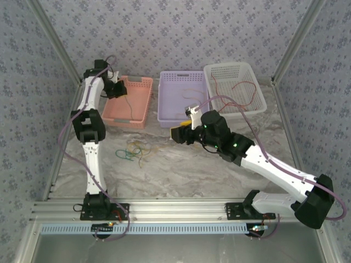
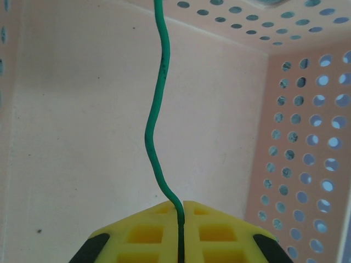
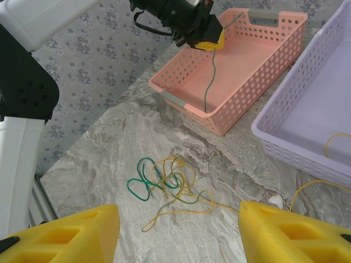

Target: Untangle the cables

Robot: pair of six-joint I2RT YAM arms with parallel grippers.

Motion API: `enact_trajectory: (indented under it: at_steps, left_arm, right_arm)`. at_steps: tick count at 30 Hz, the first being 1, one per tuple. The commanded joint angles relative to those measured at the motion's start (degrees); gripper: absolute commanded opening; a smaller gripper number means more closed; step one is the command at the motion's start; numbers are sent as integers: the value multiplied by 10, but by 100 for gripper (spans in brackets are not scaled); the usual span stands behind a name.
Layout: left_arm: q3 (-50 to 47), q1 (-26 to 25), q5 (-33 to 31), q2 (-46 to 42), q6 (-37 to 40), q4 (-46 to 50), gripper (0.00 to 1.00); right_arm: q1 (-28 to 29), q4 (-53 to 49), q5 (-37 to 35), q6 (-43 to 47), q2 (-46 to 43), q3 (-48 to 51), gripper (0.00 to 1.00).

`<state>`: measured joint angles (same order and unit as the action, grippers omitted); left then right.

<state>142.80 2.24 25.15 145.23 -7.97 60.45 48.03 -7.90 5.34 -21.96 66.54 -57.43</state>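
My left gripper (image 1: 117,87) hovers over the pink basket (image 1: 143,112), shut on a green cable (image 2: 156,109) that hangs from its yellow fingers (image 2: 219,230) down into the basket. From the right wrist view, that gripper (image 3: 209,44) and the dangling green cable (image 3: 209,82) sit above the pink basket (image 3: 189,104). A tangle of green and yellow cables (image 1: 134,150) lies on the table left of centre. My right gripper (image 1: 184,133) is open above the table, with the tangle (image 3: 167,183) just beyond its spread jaws (image 3: 178,211), and it holds nothing.
A purple basket (image 1: 184,118) at the back centre holds a thin yellow cable (image 3: 334,139). The white basket (image 1: 227,66) on its right holds a red cable (image 1: 241,90). Another yellow strand (image 3: 312,186) lies on the table by the purple basket. Patterned walls enclose the table.
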Motion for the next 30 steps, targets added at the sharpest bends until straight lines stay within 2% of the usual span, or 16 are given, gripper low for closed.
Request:
enact_trajectory:
  at_steps: [1, 6, 8, 13, 16, 20, 22, 26, 30]
  left_arm:
    - [13, 0, -13, 11, 2, 16, 15]
    - [12, -3, -24, 7, -1, 18, 21]
    - [9, -4, -40, -2, -6, 17, 31]
    - [-68, -8, -89, -91, -40, -41, 45]
    - [-156, -13, -131, -191, -81, -104, 49]
    - [-340, -34, -175, -359, -139, -208, 55]
    - [-409, -57, -200, -423, -150, -212, 55]
    - [-582, -112, -228, -549, -197, -231, 53]
    - [-788, -207, -248, -669, -271, -294, 54]
  right_arm:
    - [0, 3, -9, 5, 1, -13, 61]
    - [-2, 3, -13, 3, 5, -10, 61]
    - [-4, 3, -12, 1, 8, -11, 61]
    - [-3, -2, -25, -6, 9, -9, 61]
    - [0, -18, -56, -12, 12, -8, 60]
    - [4, -36, -100, -41, 15, 8, 59]
    - [3, -47, -117, -72, 17, 20, 58]
    - [5, -50, -118, -121, 30, 49, 56]
    - [-6, -70, -149, -189, 33, 86, 53]
